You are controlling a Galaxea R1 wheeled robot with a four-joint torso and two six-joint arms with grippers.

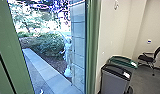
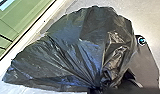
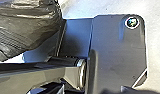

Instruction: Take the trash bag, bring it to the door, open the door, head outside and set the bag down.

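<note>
A hedge (image 1: pixel 47 44) grows beyond the green door frame (image 1: pixel 93 45); indoors stand two waste bins (image 1: pixel 114 81) (one lid green, one black). The left gripper (image 2: pixel 95 89) clenches the black trash bag (image 2: pixel 71 50) by its neck; the right gripper's grip I cannot tell.

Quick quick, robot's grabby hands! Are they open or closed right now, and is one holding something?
Left gripper: closed, holding the black trash bag where it bunches up.
Right gripper: can't tell if it's open or closed.
</note>
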